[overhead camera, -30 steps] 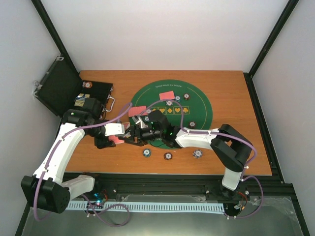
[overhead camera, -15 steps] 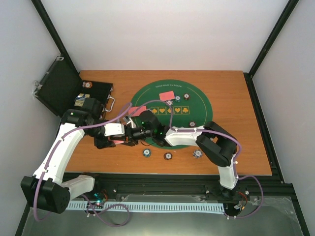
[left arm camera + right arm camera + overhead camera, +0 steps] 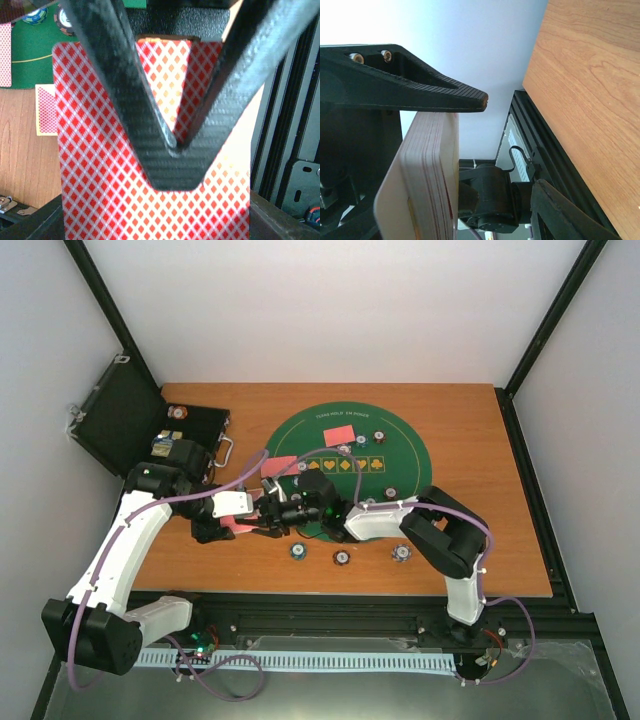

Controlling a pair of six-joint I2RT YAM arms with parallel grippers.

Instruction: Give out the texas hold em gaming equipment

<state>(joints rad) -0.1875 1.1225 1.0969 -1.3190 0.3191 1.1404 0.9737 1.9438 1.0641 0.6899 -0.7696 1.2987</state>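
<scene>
1. Your left end effector (image 3: 175, 150) is pressed together on the deck of red-backed playing cards (image 3: 100, 165). Both fingers grip the deck from opposite sides, and the deck is held in the air off the worktop (image 3: 480, 440), just left of the green felt mat (image 3: 405, 455).
2. Your right end effector (image 3: 510, 145) is spread. Its upper finger (image 3: 420, 90) sits just above the deck's top edge and the lower one stands well apart beneath. No card looks pinched yet.
3. Over the last second the right end effector has stayed at the deck, shifting only a little, while its jaws have been narrowing. The left end effector has stayed put and clamped.
4. You are probably about to peel the next card from the deck, so the deal looks mid-way rather than finished.
5. Two dealt cards (image 3: 341, 434) already lie face down on the mat. Three poker chips (image 3: 341, 558) sit on the bare worktop just in front of the mat, with more chips on the felt.
6. Your left arm (image 3: 115, 550) climbs from its base to a high elbow near the far-left, then doubles back right to the deck.
7. Your right arm (image 3: 385, 520) is folded tight. Its elbow is out to the right and its forearm lies low, stretched left across the mat's near rim.
</scene>
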